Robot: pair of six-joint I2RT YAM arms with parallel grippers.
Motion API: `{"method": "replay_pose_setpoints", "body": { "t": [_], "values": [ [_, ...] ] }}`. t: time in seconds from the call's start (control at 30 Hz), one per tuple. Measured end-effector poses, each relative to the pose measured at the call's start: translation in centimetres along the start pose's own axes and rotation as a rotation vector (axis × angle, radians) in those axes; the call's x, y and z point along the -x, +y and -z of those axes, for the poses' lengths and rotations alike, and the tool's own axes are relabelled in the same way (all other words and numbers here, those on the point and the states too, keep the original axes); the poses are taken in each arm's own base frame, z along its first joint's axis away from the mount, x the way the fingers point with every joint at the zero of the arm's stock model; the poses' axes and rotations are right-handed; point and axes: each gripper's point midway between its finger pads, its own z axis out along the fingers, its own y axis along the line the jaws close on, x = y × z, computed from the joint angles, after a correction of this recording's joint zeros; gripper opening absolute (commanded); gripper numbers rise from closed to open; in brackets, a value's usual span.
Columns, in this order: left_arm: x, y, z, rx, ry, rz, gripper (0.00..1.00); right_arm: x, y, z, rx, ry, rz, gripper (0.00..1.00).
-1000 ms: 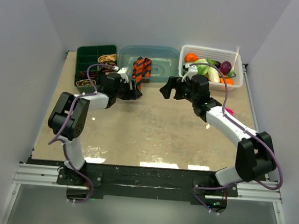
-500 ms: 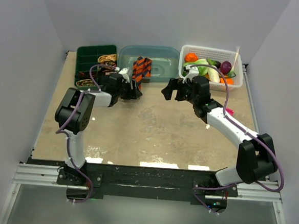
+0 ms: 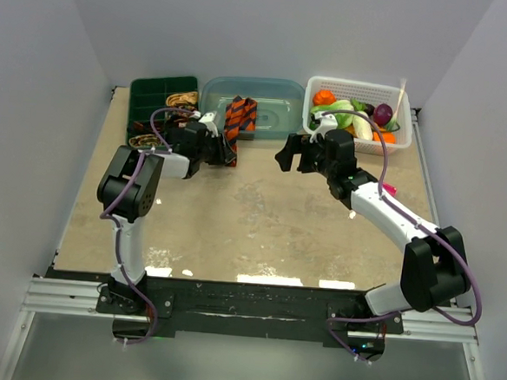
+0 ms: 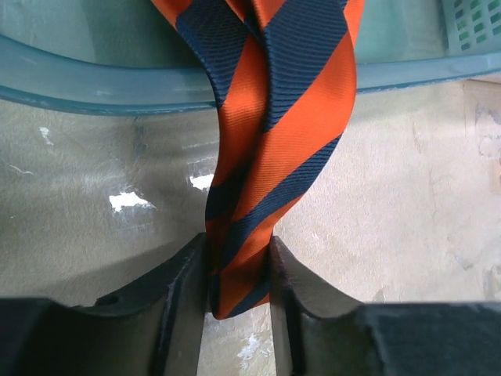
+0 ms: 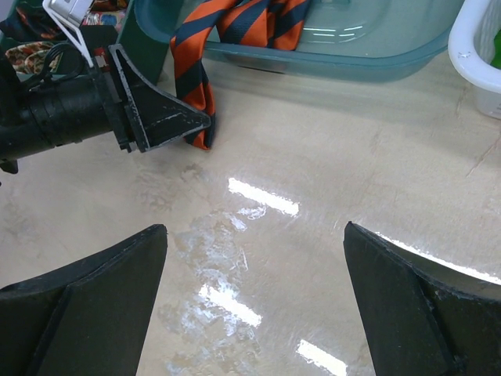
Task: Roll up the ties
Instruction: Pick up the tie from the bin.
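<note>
The orange tie (image 4: 262, 149) now has its hanging tip caught between the fingers of the left gripper (image 4: 239, 274). Over the last second those jaws have narrowed from wide apart to pressing the fabric on both sides, while the hand has sunk slightly, just short of the teal tub (image 3: 278, 94). So the left gripper is clamped on the tie's end, low over the table (image 3: 252, 216).

From there the tie climbs over the tub's near rim, and the rest of it lies bunched inside the tub, at 12 o'clock of the table in the top view. The right gripper (image 5: 254, 274) has not shifted: it hangs spread wide and holds nothing, at about 3 o'clock of the tie's tip, near it but apart. At 11 o'clock the green tray (image 3: 147, 96) holds a few coiled ties (image 3: 183, 98); at 1 o'clock stands the white basket (image 3: 394, 141).

My reading: the pinch is the start of drawing this tie out of the tub onto the open table, where it must lie flat before rolling can begin — none of its rolling is done yet.
</note>
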Motion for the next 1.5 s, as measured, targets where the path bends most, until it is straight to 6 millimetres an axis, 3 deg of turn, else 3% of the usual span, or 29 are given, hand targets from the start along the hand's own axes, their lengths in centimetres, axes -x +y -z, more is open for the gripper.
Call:
{"method": "replay_pose_setpoints", "body": {
  "t": [0.17, 0.4, 0.67, 0.8, 0.97, 1.1, 1.3, 1.5],
  "values": [
    [0.0, -0.1, 0.1, -0.017, -0.007, -0.001, 0.29, -0.1, 0.1, 0.0, 0.004, 0.003, -0.001, 0.99],
    [-1.5, -0.3, 1.1, -0.045, 0.012, 0.005, 0.2, -0.5, 0.8, -0.2, 0.046, 0.02, -0.018, 0.99],
    [-1.9, -2.6, 4.7, -0.131, 0.003, 0.027, 0.24, -3.0, 1.5, -1.7, 0.088, 0.097, -0.056, 0.99],
    [-2.4, -3.6, 6.6, -0.169, 0.005, 0.035, 0.31, -3.9, 2.6, -2.9, 0.125, 0.127, -0.084, 0.99],
    [-3.8, -3.8, 8.0, -0.173, 0.026, 0.056, 0.39, -5.1, 5.0, -5.4, 0.22, 0.153, -0.16, 0.99],
    [-4.0, -3.8, 8.1, -0.174, 0.034, 0.06, 0.47, -7.0, 6.8, -9.3, 0.296, 0.194, -0.248, 0.99],
    [-4.4, -3.7, 8.2, -0.172, 0.052, 0.065, 0.5, -10.6, 8.3, -14.2, 0.346, 0.264, -0.345, 0.99],
    [-5.4, -3.4, 8.4, -0.165, 0.073, 0.074, 0.5, -11.4, 8.8, -15.7, 0.364, 0.262, -0.372, 0.99]
  ]
}}
